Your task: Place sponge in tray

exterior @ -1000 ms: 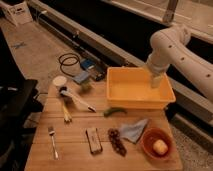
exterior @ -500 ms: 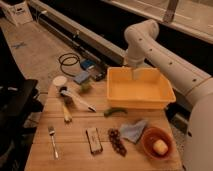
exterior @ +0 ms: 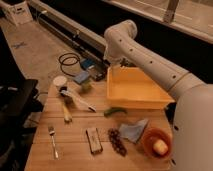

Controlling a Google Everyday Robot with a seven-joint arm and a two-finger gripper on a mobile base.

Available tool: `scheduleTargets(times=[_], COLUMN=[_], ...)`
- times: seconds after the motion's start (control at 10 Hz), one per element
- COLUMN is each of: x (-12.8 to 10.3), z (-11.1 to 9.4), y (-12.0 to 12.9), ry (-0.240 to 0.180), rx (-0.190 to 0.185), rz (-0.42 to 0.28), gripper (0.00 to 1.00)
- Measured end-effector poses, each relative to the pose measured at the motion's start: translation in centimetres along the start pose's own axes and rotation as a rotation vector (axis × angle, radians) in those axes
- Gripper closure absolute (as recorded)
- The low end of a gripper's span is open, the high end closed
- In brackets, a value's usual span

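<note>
A blue sponge lies at the far left corner of the wooden table, next to a small green item. The yellow tray stands at the far right of the table and looks empty. My white arm reaches in from the lower right and bends over the tray. My gripper hangs at the tray's far left corner, to the right of the sponge and apart from it. I see nothing in it.
On the table are a white cup, a white-handled brush, a fork, a green pepper, a blue cloth, dark grapes, a wrapped bar and a red bowl holding a fruit. A cable coil lies on the floor.
My arm has swung left, from the tray's right side across it to its far left corner. The view has not shifted. The table objects have not moved.
</note>
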Motion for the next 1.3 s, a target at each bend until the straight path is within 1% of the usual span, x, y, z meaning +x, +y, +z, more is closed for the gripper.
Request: scheduleTargets(times=[0.5, 0.6, 0.7, 0.9, 1.0, 1.1, 1.3], x=[0.1, -0.1, -0.8, -3.1, -5.3, -7.0, -9.9], z=[0.0, 0.1, 0.1, 0.5, 0.8, 1.3, 2.2], y=[0.1, -0.2, -0.9, -2.7, -4.2, -5.4, -7.3], ry=[0.002, 0.010, 0.014, 0.008, -0.007, -0.028, -0.067], rx=[0.000, 0.026, 0.062, 0.120, 0.154, 0.178, 0.202], rz=[0.002, 0.002, -0.007, -0.041, -0.066, -0.087, -0.145], gripper=[0.30, 0.30, 0.30, 0.30, 0.30, 0.30, 0.30])
